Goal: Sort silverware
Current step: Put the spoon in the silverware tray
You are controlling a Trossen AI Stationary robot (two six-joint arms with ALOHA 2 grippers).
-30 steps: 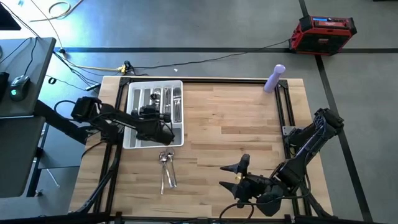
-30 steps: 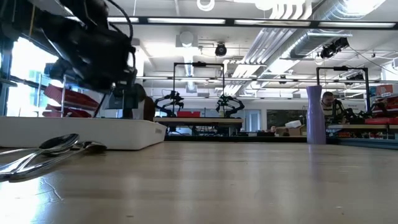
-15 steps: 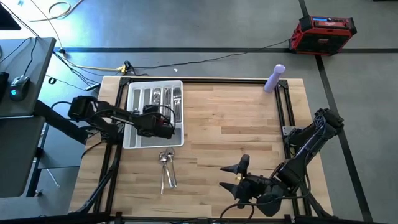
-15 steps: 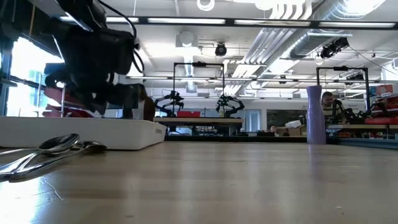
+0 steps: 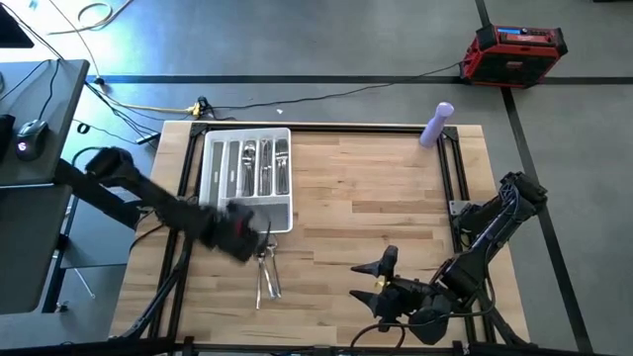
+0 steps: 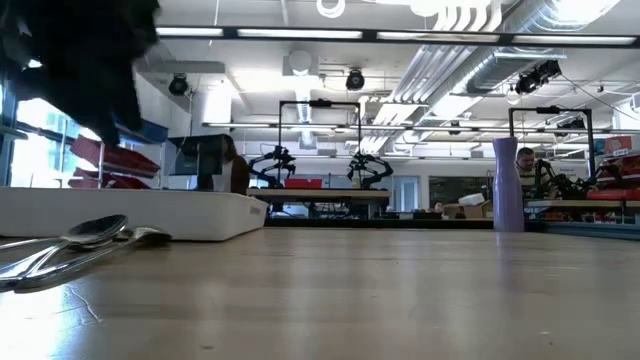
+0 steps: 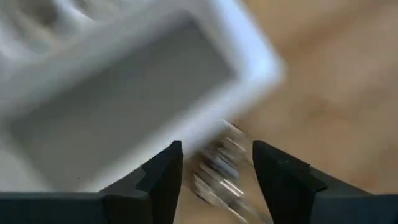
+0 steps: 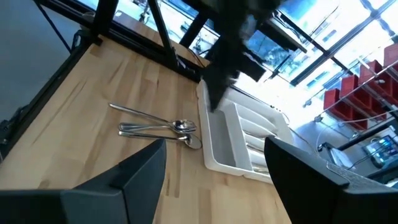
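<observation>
Left gripper [image 5: 259, 240], fingers spread and empty, hangs over the near edge of the tray [image 5: 212, 225], just above the bowls of the loose silverware [image 5: 264, 270] on the table [image 5: 376, 188]. Its wrist view shows the two dark fingers [image 7: 163, 171] apart with the shiny pieces [image 7: 217, 174] between and just beyond them, the tray's corner [image 7: 261, 62] close behind. Blur hides how high the tips stand.

The step in hand looks to be the next pick from the small pile, a few spoons or forks lying side by side with handles pointing toward the near edge. The pieces touch and overlap, so a grip taken in the thick of them would likely lift two at once or knock the others askew. A better pick would likely set the fingers across one handle where it lies a little apart, come straight down, and close only once both tips flank that single piece.

Farther along, the tray holds sorted silverware [image 5: 259, 163] in its long compartments, while its wide near compartment appears bare. Right gripper [image 5: 368, 280] waits at the table's near right, fingers spread and empty, well apart from the pile. A purple bottle [image 5: 436, 125] stands at the far right corner.
</observation>
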